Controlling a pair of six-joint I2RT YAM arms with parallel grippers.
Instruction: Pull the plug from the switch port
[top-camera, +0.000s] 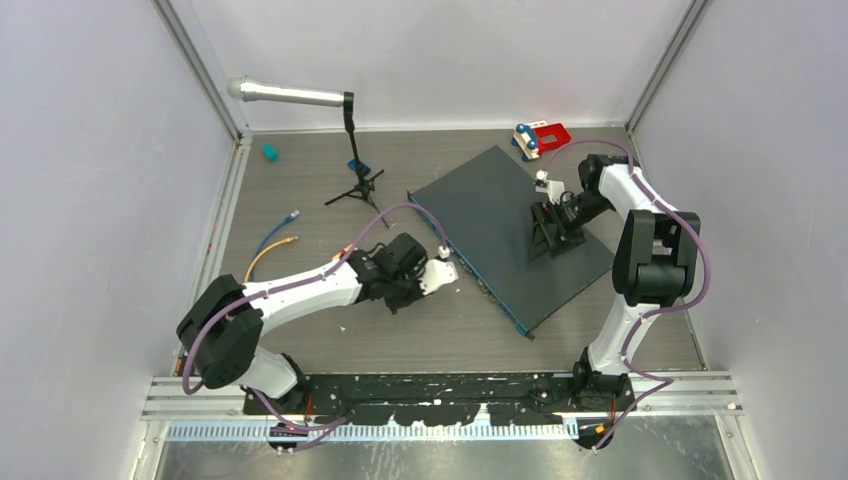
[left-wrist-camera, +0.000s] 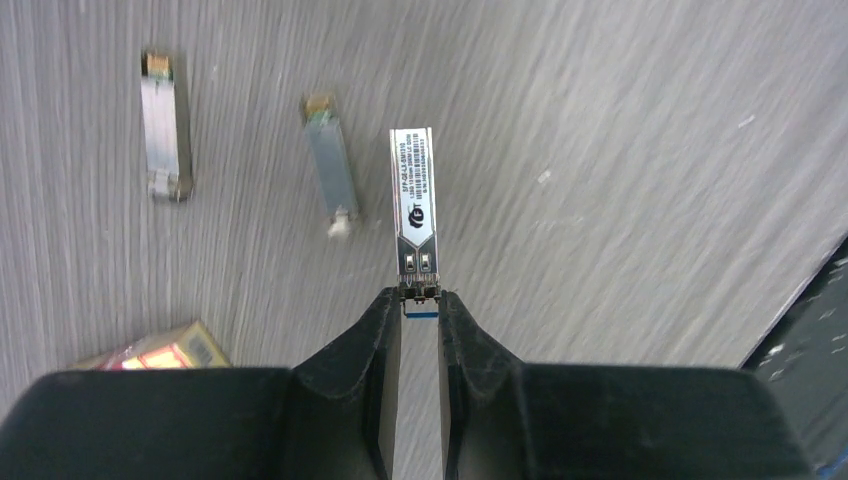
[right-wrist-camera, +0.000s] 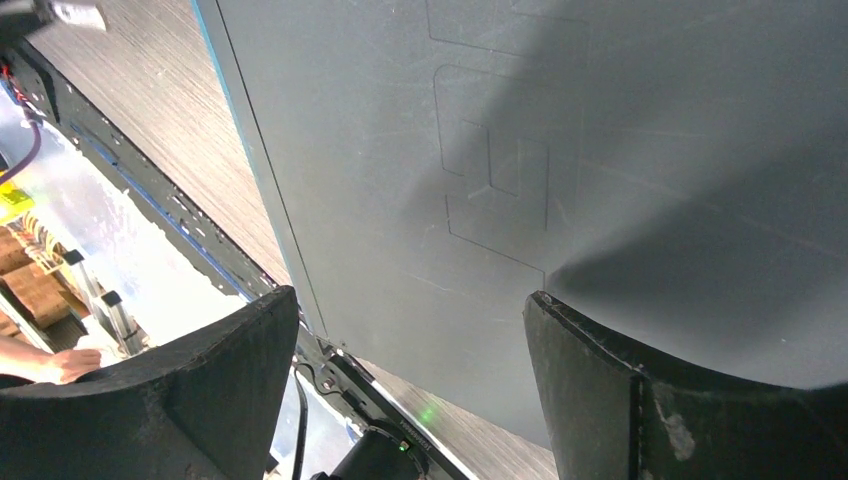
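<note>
The switch (top-camera: 500, 225) is a flat dark grey box lying at an angle mid-table, its thin blue front edge (top-camera: 480, 285) facing the left arm. My left gripper (top-camera: 437, 275) is shut on the plug (left-wrist-camera: 413, 195), a silver labelled module. The fingertips (left-wrist-camera: 385, 310) pinch its latch end, and it hangs over bare table, clear of the switch corner (left-wrist-camera: 810, 370). My right gripper (top-camera: 548, 235) is open and empty and rests on the switch's top (right-wrist-camera: 480, 150), with its fingers (right-wrist-camera: 230, 360) spread wide.
Two more silver modules (left-wrist-camera: 163, 125) (left-wrist-camera: 330, 170) lie on the table ahead of the plug. A yellow-red item (left-wrist-camera: 160, 350) is near my left jaw. A microphone stand (top-camera: 355, 165), blue and orange cables (top-camera: 270, 245), a teal block (top-camera: 269, 152) and a red-blue toy (top-camera: 540, 137) sit farther back.
</note>
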